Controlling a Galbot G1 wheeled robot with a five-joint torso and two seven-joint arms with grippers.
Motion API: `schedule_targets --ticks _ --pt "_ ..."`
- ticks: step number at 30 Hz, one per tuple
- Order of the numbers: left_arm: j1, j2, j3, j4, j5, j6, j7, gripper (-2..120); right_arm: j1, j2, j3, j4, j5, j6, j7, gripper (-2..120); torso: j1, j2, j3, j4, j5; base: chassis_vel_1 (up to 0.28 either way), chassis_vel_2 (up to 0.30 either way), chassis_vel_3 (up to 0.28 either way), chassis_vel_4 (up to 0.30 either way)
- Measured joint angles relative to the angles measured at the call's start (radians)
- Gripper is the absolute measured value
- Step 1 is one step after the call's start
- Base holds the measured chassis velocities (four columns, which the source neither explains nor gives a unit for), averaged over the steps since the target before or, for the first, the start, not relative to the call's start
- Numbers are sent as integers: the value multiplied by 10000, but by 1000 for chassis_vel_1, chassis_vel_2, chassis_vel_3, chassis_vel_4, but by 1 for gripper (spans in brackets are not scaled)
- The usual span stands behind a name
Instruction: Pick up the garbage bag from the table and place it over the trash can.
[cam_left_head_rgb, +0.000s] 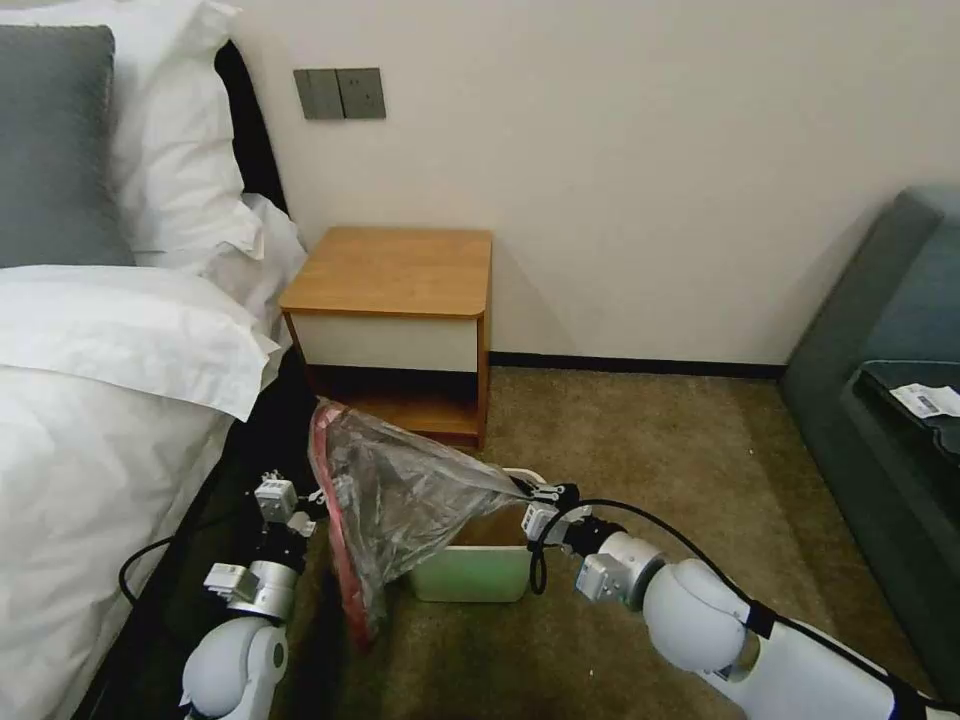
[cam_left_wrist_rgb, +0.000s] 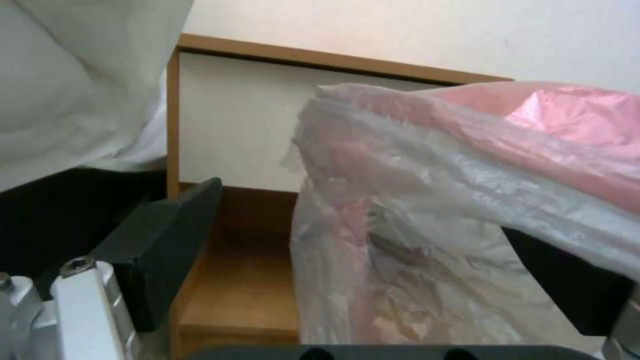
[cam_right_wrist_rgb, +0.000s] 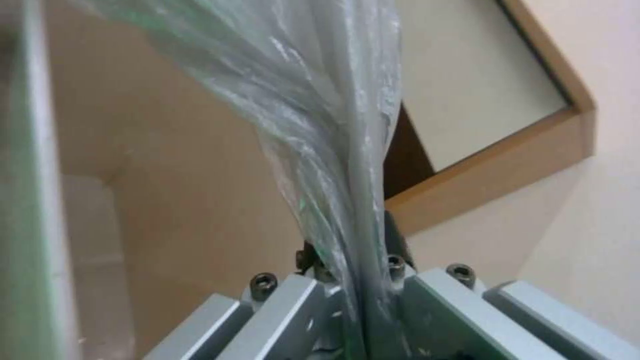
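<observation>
From the head view, the garbage bag (cam_left_head_rgb: 400, 500) hangs stretched between our grippers at six o'clock, above the trash can (cam_left_head_rgb: 470, 575) — the counter (cam_left_head_rgb: 395, 270) is bare. Left wrist: the left gripper (cam_left_head_rgb: 300, 500) has its jaws apart, with the bag's rim draped over one finger. Right wrist: the right gripper (cam_right_wrist_rgb: 353, 280) is clamped on plastic. We judge the next move is opening the right gripper to let go of the plastic.

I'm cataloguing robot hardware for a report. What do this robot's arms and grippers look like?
Both arms have glossy white rounded shells with silver metallic wrist sections. A black cable loops beside each wrist. The left gripper and right gripper have pale grey-white metal finger mounts fastened with dark hex screws. The left wrist view shows flat black finger pads. No markings are legible.
</observation>
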Motion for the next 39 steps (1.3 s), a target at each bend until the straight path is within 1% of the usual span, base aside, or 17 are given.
schedule_targets --ticks 1,2,7,8,9,11,13,14,18,20,23,24,27,30,31,34,39 --pt "0 0 0 0 0 0 0 97 0 0 0 0 0 0 0 0 0 0 0 0 0 0 0 0 0" --pt "-3 86 -36 -10 3 9 0 97 52 -49 30 -2 83 4 -394 0 0 0 0 0 0 0 0 0 0" --pt "-7 137 -49 -38 3 17 0 97 110 -65 30 -30 106 29 -623 0 0 0 0 0 0 0 0 0 0" --pt "-4 178 -46 -41 3 20 -5 97 173 -62 11 -96 157 69 -807 3 0 0 0 0 0 0 0 0 0" --pt "25 237 -26 -41 7 22 -21 97 272 -49 -62 -169 174 76 -953 13 0 0 0 0 0 0 0 0 0" --pt "48 273 -5 -41 16 40 -34 97 357 -49 -113 -206 182 76 -1028 14 0 0 0 0 1 0 0 0 0" --pt "82 364 91 -41 69 127 -101 97 572 -65 -141 -257 192 108 -1360 25 0 0 0 0 0 0 0 0 0" --pt "82 364 91 -41 69 127 -101 97 572 -65 -141 -257 192 108 -1360 25 0 0 0 0 0 0 0 0 0" --pt "64 413 253 21 198 198 -176 97 946 -82 -277 -317 196 162 -1708 43 0 0 1 1 0 0 0 0 0" --pt "56 413 277 27 211 209 -185 97 980 -82 -289 -324 198 172 -1748 47 0 0 0 0 0 0 0 0 0" --pt "14 426 356 78 252 248 -218 97 1028 -79 -347 -424 194 268 -1855 62 0 0 1 0 -1 0 0 0 0" --pt "14 426 356 78 252 248 -218 97 1028 -79 -347 -424 194 268 -1855 62 0 0 1 0 -1 0 0 0 0" --pt "-9 463 368 95 256 250 -233 97 1027 -71 -349 -465 189 323 -1884 70 0 0 0 0 0 0 0 0 0" --pt "-69 546 336 103 248 255 -267 97 1023 -18 -323 -516 199 412 -1904 86 0 0 1 0 0 0 0 0 0" --pt "-69 546 336 103 248 255 -267 97 1023 -18 -323 -516 199 412 -1904 86 0 0 1 0 0 0 0 0 0" --pt "-136 588 276 145 227 256 -310 97 1059 109 -291 -652 305 534 -1875 98 0 0 0 0 0 0 0 0 0" --pt "-154 617 169 169 200 230 -324 97 1099 293 -316 -779 523 613 -1762 100 0 0 0 0 0 0 0 0 0"
